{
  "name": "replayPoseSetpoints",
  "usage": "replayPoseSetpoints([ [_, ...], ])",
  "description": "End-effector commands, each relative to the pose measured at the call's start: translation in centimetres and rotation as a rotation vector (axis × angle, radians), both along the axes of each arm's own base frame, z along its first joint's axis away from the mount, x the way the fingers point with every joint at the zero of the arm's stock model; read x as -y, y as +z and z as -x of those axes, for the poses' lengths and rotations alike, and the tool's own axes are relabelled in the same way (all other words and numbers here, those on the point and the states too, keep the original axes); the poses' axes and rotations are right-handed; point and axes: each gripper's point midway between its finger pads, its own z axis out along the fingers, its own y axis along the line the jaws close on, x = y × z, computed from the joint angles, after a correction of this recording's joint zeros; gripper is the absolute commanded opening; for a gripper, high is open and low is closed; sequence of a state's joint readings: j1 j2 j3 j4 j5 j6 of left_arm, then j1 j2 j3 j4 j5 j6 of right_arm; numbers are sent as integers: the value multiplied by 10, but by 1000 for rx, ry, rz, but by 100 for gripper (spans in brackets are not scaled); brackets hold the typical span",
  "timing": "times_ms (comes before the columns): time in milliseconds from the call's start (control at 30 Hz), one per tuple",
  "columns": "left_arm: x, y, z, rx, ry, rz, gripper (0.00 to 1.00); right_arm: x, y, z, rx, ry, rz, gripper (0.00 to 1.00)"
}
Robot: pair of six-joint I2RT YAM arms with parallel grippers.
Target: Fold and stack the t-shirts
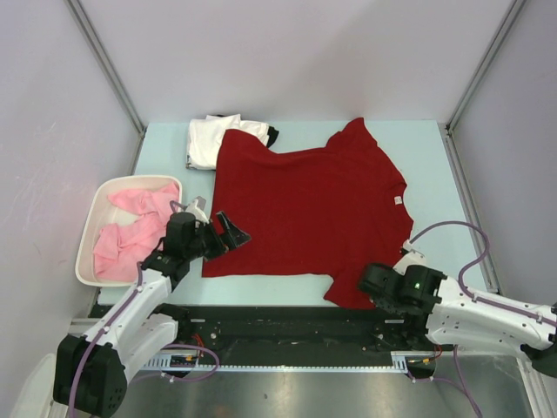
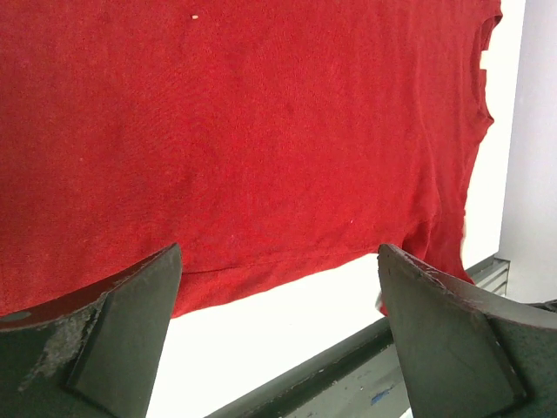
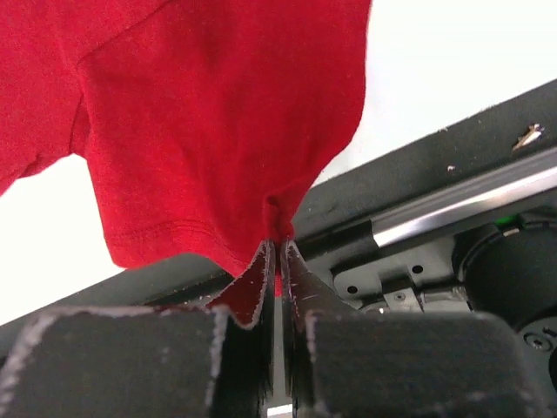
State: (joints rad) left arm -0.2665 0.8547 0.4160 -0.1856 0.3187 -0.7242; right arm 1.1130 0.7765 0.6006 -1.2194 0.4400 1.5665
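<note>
A dark red t-shirt (image 1: 305, 205) lies spread flat on the table, collar toward the right. My left gripper (image 1: 231, 233) hovers open at the shirt's near-left hem corner. In the left wrist view its fingers (image 2: 130, 331) are open above the red shirt (image 2: 261, 131) near its edge, with nothing gripped between them. My right gripper (image 1: 367, 287) is shut on the shirt's near sleeve at the table's front edge. The right wrist view shows my right gripper (image 3: 278, 251) pinching a bunched bit of red sleeve (image 3: 218, 113), lifted slightly.
A folded white t-shirt (image 1: 207, 139) with a black one (image 1: 272, 135) under it lies at the back left, partly under the red shirt. A white basket (image 1: 90, 219) at the left holds pink t-shirts (image 1: 130, 231). A black rail (image 1: 287, 324) runs along the table's front.
</note>
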Motion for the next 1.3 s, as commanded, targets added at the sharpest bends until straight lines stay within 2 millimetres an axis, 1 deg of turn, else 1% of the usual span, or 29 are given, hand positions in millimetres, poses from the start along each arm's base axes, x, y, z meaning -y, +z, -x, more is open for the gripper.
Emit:
replayPoseSetpoints([
  [0,5,13,-1,47,-39,7,99,-1,10,0,26,-72,9,20],
  [67,4,13,0,47,-40,4,99,-5,17,-3,55,-71,10,46],
  [100,4,13,0,48,-39,2,99,-8,21,-6,77,-66,11,71],
  [200,4,12,-1,47,-37,0,99,-21,51,-29,209,-31,4,99],
  [233,3,11,-1,43,-35,-1,99,-25,63,-42,283,-18,14,100],
  [267,4,11,-2,44,-34,1,99,-43,83,-54,340,41,-16,100],
  [300,4,11,-3,41,-35,1,99,-51,88,-63,366,84,17,100],
  [333,5,11,-3,39,-36,1,99,-52,94,-78,383,80,39,100],
  [367,5,11,-3,31,-39,1,99,-64,103,-92,409,146,54,100],
  [433,6,18,-6,39,-40,2,99,-83,110,-112,418,202,49,100],
  [467,5,18,-5,28,-38,-6,99,-84,117,-136,452,166,27,100],
  [500,3,27,-12,49,-18,-15,99,-84,119,-147,461,224,60,100],
  [533,-2,26,-12,29,-6,-44,99,-84,115,-159,452,233,65,100],
  [567,-6,23,-15,5,11,-73,99,-70,117,-182,472,166,72,100],
  [600,-10,38,-27,31,43,-96,99,-56,116,-194,471,153,105,100],
  [633,-14,36,-27,1,50,-130,99,-53,109,-204,445,157,94,100],
  [667,-18,31,-32,-33,68,-158,99,-48,111,-218,463,135,70,100],
  [700,-20,42,-42,-19,89,-167,99,-23,111,-235,462,64,76,100],
  [733,-22,41,-46,-30,99,-176,99,-25,108,-246,464,84,44,100],
  [800,-21,35,-58,-64,117,-174,99,-2,104,-263,460,32,40,100],
  [833,-19,34,-62,-72,119,-164,99,6,96,-269,443,20,55,100],
  [867,-17,23,-65,-110,114,-163,99,12,90,-270,423,4,66,100],
  [900,-13,19,-65,-129,111,-148,98,26,84,-271,396,-27,78,100],
  [967,-11,5,-60,-176,106,-139,98,36,59,-259,296,-39,100,100],
  [1033,-16,-7,-52,-225,138,-152,97,46,46,-247,232,-56,138,100],
  [1067,-22,-14,-48,-247,164,-172,97,48,36,-237,202,-47,149,99],
  [1167,-35,-28,-33,-303,217,-217,96,56,16,-220,158,-63,164,100],
  [1200,-39,-28,-29,-310,237,-224,96,54,9,-216,144,-61,151,100],
  [1267,-47,-38,-13,-367,277,-245,95,52,0,-211,134,-68,117,100],
])
